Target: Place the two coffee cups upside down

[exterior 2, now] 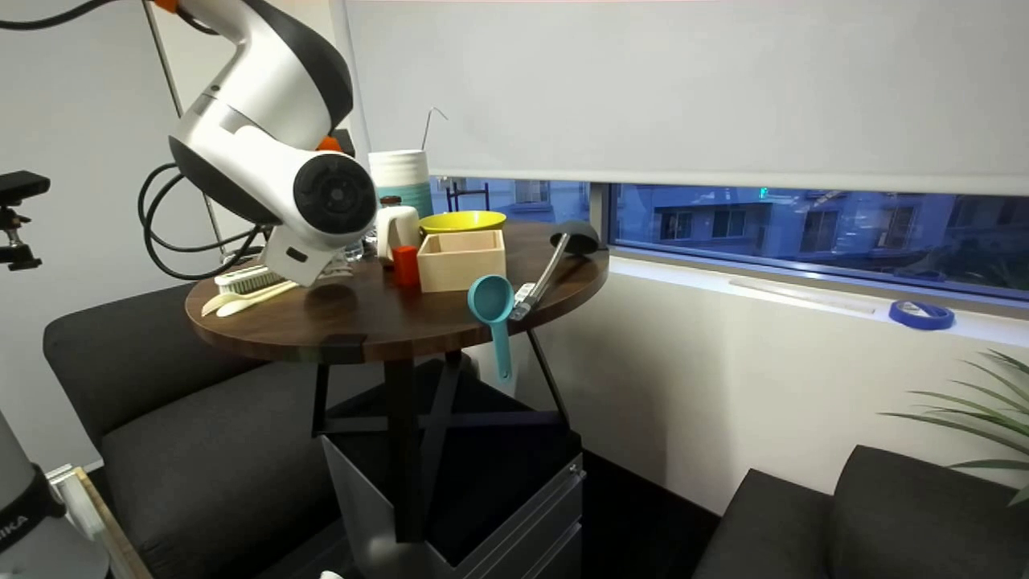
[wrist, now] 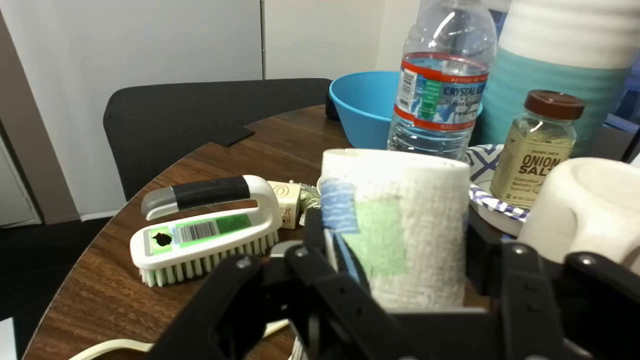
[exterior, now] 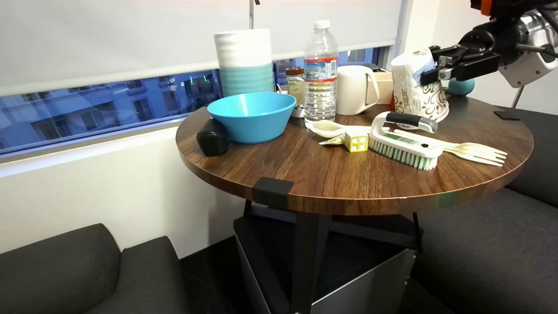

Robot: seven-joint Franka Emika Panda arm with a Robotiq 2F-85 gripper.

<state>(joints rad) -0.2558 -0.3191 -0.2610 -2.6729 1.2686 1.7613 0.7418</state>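
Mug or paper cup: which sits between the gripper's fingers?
The tapered paper cup with blue and green patches; the plain white mug stands outside the gripper.

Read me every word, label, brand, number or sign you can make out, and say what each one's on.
"CRYSTAL G", the rest curving away: water bottle
"ONION SALT", the T partly hidden: spice jar
"O", it seems: small block
"IKA", cut off at the left: dark band, in an exterior view
Too small or blurred to read: other print on bottle and jar; labels on the brush and blue tape roll.
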